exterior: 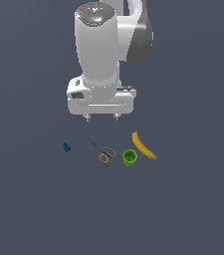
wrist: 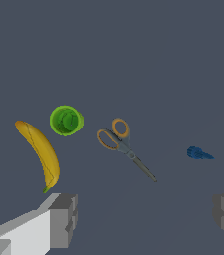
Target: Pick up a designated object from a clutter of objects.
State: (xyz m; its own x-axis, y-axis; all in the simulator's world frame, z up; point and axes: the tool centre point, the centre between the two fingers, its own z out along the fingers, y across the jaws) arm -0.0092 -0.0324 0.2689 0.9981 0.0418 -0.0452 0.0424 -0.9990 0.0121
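The scissors (exterior: pixel 101 148) (wrist: pixel 124 145) lie flat on the dark floor, grey blades closed, two orange-tan handle loops toward the green cup (exterior: pixel 129 157) (wrist: pixel 66 120). Beside the cup lies the yellow banana (exterior: pixel 143 145) (wrist: pixel 39 152). A tiny dark-blue piece (exterior: pixel 66 147) (wrist: pixel 199 153) sits apart on the scissors' other side. My gripper (exterior: pixel 102 117) (wrist: pixel 146 219) hangs above the floor, a little behind the scissors in the exterior view, open with its fingers (wrist: pixel 63 219) wide apart and nothing between them.
The arm's white body (exterior: pixel 101 55) rises above the gripper in the exterior view. Around the four small items there is only the flat dark grey floor (exterior: pixel 183 209).
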